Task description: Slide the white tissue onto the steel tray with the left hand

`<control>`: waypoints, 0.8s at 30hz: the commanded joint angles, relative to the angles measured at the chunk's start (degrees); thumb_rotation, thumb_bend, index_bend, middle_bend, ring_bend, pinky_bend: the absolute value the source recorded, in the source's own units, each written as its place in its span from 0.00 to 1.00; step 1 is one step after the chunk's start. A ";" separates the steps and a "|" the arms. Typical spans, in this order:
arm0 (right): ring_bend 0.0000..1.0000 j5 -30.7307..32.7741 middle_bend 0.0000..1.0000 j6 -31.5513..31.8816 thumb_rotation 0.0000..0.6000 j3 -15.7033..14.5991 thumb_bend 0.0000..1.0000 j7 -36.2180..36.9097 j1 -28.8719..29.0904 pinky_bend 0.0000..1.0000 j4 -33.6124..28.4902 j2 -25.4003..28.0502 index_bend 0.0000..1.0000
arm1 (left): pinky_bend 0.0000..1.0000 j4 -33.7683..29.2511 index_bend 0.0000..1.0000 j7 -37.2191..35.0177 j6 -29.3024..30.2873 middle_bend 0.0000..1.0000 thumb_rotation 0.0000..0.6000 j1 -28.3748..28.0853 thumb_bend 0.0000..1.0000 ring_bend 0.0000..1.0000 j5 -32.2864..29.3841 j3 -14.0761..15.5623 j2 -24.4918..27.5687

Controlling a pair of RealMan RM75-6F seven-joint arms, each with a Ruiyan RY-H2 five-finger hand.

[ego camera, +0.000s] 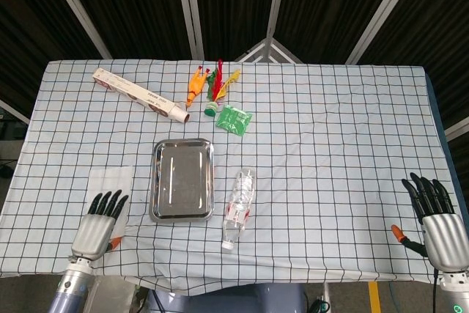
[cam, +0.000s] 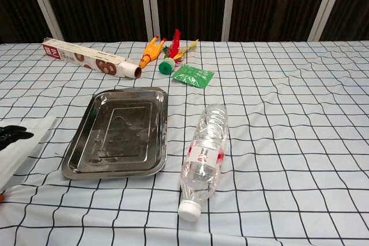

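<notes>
The white tissue [ego camera: 110,182] lies flat on the checked tabletop [ego camera: 330,144] just left of the steel tray [ego camera: 182,179], not touching it and not yet on it. The left hand [ego camera: 97,223] sits at the tissue's near edge, fingers straight and slightly apart with their tips over the tissue, and it grips nothing. Whether the tips actually press down cannot be told.

A single tissue sheet is likely very light, limp and easily crumpled or torn, so pinching seems a poor choice. The better hold is probably flat fingertips pressing on its middle, dragging it sideways toward the tray. The tray's raised rim may catch the leading edge and bunch it, and the loose tablecloth could drag along too.

The right hand [ego camera: 440,223], far right of the tray, rests with its fingers spread and nothing in it.
</notes>
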 commanded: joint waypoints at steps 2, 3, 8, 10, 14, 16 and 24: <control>0.00 0.06 0.00 -0.01 1.00 0.02 0.29 -0.02 -0.01 0.00 0.00 0.00 0.00 | 0.00 -1.07 0.00 -0.22 0.42 0.00 1.00 -0.24 0.38 0.00 0.77 0.07 0.35; 0.00 0.06 0.00 -0.01 1.00 0.02 0.29 -0.02 -0.01 0.00 0.00 0.01 0.00 | 0.00 -1.20 0.00 -0.14 0.43 0.00 1.00 -0.27 0.38 0.00 0.84 0.10 0.39; 0.00 0.17 0.00 -0.05 1.00 0.06 0.29 0.04 -0.02 0.00 -0.02 0.04 0.00 | 0.00 -1.45 0.00 0.04 0.25 0.00 1.00 -0.32 0.39 0.00 0.36 0.07 0.69; 0.00 0.21 0.00 -0.11 1.00 0.06 0.29 0.10 -0.01 0.00 -0.03 0.04 0.00 | 0.00 -1.49 0.00 0.04 0.23 0.00 1.00 -0.33 0.40 0.00 0.35 0.17 0.85; 0.00 0.19 0.00 -0.14 1.00 0.06 0.29 0.11 0.00 0.00 -0.05 0.05 0.00 | 0.00 -1.47 0.00 0.13 0.38 0.00 1.00 -0.29 0.43 0.00 0.48 0.39 1.12; 0.00 0.18 0.00 -0.13 1.00 0.05 0.29 0.12 -0.01 0.00 -0.05 0.07 0.00 | 0.00 -1.50 0.00 0.07 0.41 0.00 1.00 -0.29 0.44 0.00 0.31 0.30 1.19; 0.00 0.18 0.00 -0.15 1.00 0.04 0.29 0.17 -0.02 0.00 -0.09 0.08 0.00 | 0.00 -1.72 0.00 0.12 0.13 0.00 1.00 -0.59 0.51 0.00 -0.18 0.00 1.02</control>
